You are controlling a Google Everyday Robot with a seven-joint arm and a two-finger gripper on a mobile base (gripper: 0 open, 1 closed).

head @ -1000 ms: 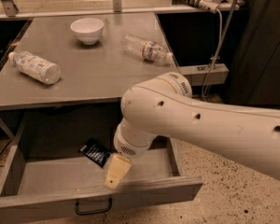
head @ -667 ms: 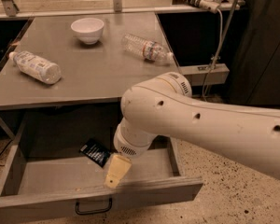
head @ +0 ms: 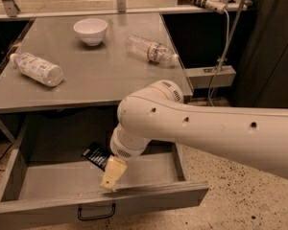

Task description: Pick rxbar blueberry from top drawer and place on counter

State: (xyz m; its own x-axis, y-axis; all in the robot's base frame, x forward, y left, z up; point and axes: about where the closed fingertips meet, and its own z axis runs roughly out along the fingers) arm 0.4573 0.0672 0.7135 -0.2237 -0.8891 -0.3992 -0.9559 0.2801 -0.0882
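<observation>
The rxbar blueberry [head: 96,154] is a small dark packet with white print, lying tilted on the floor of the open top drawer [head: 53,180] near its back middle. My gripper [head: 111,178] hangs inside the drawer, just right of and in front of the packet, with its yellowish tip low near the drawer's front panel. The white arm reaches in from the right and hides the drawer's right rear part. The grey counter [head: 101,75] lies above the drawer.
On the counter are a white bowl [head: 90,30] at the back, a clear bottle [head: 37,69] lying at the left and another clear bottle [head: 151,50] lying at the right. The drawer's black handle [head: 96,212] is on its front panel. Speckled floor lies to the right.
My arm and gripper have shifted slightly to the left inside the drawer. The packet has not moved.
</observation>
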